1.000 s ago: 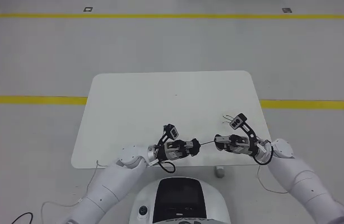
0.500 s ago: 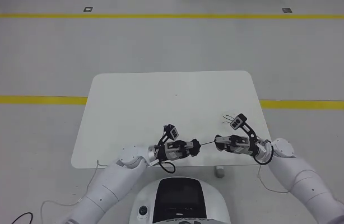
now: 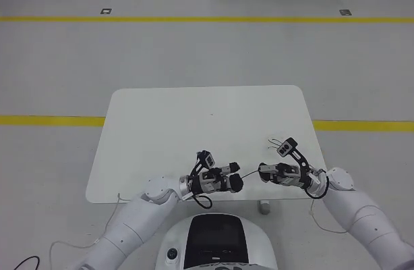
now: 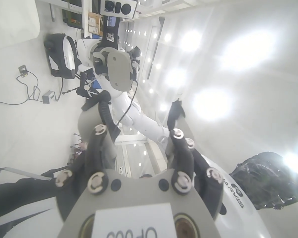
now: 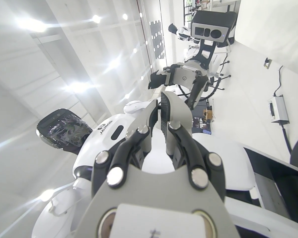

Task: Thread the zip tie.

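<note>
- The white, round-cornered rectangular surface (image 3: pixel 160 135) lies under both my arms. I am working at its near edge, right of the middle, and a few thin black ties lie on it just beyond my right hand.
- My left hand (image 3: pixel 235 181), grey metal with black linkages, hangs over the near edge. It looks released: its jaws stand apart, and I cannot make out anything between them.
- My right hand (image 3: pixel 263 170), of the same build, is just to the right of the left one and a little farther away. It is clenched, its jaws nearly together, and I judge it is gripping one end of the tie.
- The thin black plastic zip tie (image 3: pixel 251 173) runs as a nearly straight line from my right hand towards my left, held up off the surface.
- I see no closed loop, so I judge the threading is not done yet. Whether the tip has reached the head is too small to tell. Feeding the tail through and pulling it snug are still left.
</note>
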`<state>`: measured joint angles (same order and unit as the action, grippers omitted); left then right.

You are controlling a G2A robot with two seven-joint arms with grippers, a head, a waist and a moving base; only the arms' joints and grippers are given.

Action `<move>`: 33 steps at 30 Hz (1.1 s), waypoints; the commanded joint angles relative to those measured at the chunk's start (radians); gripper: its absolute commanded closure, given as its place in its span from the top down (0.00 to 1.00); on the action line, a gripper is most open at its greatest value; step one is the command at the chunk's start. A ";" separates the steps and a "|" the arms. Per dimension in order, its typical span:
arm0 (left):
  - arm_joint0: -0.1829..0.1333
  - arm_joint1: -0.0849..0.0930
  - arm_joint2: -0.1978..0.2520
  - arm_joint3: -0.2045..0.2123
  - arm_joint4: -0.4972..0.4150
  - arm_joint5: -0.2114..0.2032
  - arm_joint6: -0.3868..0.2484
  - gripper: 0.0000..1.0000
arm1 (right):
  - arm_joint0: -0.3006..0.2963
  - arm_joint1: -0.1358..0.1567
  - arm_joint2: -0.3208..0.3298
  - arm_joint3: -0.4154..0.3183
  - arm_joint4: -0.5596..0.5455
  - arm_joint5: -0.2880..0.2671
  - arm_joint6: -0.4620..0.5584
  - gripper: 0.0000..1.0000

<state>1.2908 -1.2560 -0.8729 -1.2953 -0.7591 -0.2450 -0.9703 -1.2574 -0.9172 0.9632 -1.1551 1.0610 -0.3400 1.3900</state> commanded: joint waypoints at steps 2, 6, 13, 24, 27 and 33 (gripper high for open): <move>0.002 0.000 -0.002 0.001 0.007 -0.012 0.030 1.00 | -0.001 -0.002 0.003 0.004 0.008 0.000 0.000 0.00; 0.002 0.000 -0.002 0.001 0.007 -0.012 0.030 1.00 | 0.001 -0.005 0.006 0.015 0.009 0.000 0.000 0.00; 0.002 0.000 -0.002 0.001 0.007 -0.012 0.030 1.00 | 0.001 -0.005 0.006 0.015 0.009 0.000 0.000 0.00; -0.024 -0.008 0.054 -0.033 0.205 -0.095 0.108 1.00 | -0.037 -0.021 0.029 -0.034 0.046 0.006 -0.041 0.00; -0.026 -0.014 0.052 -0.046 0.215 -0.095 0.138 1.00 | -0.034 -0.028 0.028 -0.024 0.033 0.010 -0.042 0.00; -0.025 -0.015 0.055 -0.050 0.219 -0.084 0.148 1.00 | -0.034 -0.028 0.029 -0.025 0.030 0.009 -0.051 0.00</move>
<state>1.2648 -1.2704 -0.8208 -1.3421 -0.5440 -0.3388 -0.8312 -1.2906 -0.9454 0.9919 -1.1781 1.0921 -0.3319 1.3456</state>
